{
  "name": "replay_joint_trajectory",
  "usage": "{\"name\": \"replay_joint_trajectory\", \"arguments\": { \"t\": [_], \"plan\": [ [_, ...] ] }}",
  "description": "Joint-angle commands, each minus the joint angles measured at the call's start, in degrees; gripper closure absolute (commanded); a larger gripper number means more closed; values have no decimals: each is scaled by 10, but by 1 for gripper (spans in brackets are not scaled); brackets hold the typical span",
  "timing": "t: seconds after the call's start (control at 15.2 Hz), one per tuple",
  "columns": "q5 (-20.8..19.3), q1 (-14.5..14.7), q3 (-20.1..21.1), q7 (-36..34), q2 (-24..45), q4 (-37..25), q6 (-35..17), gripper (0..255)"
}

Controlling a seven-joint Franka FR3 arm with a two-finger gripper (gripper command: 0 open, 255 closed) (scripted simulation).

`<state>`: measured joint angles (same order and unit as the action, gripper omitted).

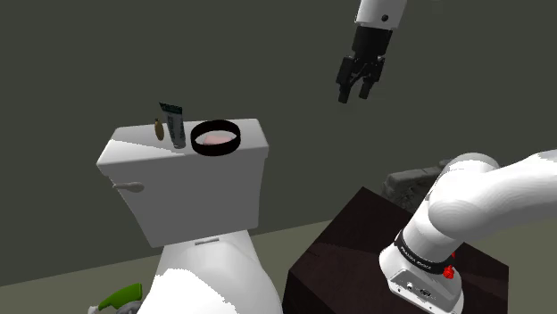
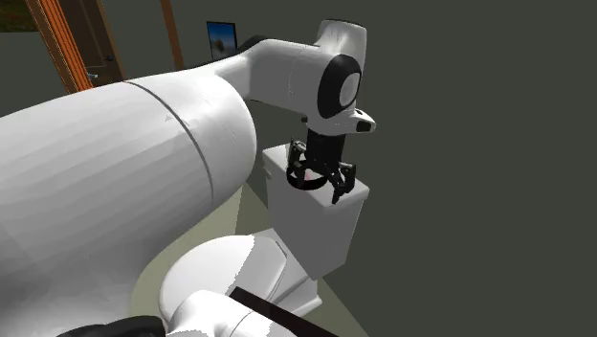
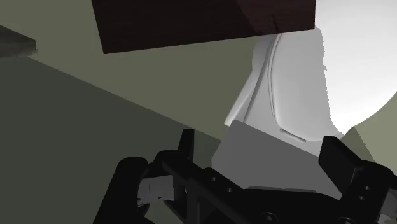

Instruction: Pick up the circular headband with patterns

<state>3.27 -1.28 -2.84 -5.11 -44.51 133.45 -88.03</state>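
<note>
The headband [image 1: 217, 138] is a black ring lying flat on the white toilet tank's lid [image 1: 134, 143], with a pinkish patch showing inside it. My gripper [image 1: 354, 95] hangs high in the air, well off to the shoulder view's right of the tank and above it, fingers pointing down. In the wrist view the gripper [image 3: 261, 149] is open, its fingers [image 3: 186, 143] apart with nothing between them and the toilet tank [image 3: 267, 159] far below. In the second exterior view the gripper [image 2: 330, 182] overlaps the headband [image 2: 293, 177] on the tank.
A dark-capped tube [image 1: 174, 125] and a small brownish bottle [image 1: 161, 129] stand on the lid beside the headband. The toilet bowl [image 1: 214, 276] sits in front of the tank. My dark brown stand [image 1: 357, 250] is at the lower right. A green object [image 1: 120, 299] lies on the floor.
</note>
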Motion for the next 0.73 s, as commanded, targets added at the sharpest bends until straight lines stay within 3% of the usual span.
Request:
{"name": "replay_joint_trajectory", "arguments": {
  "t": [0.0,0.66],
  "plan": [
    [0,0,0,0,0,0,0,0],
    [10,14,44,-42,192,-57,-142,0]
  ]
}}
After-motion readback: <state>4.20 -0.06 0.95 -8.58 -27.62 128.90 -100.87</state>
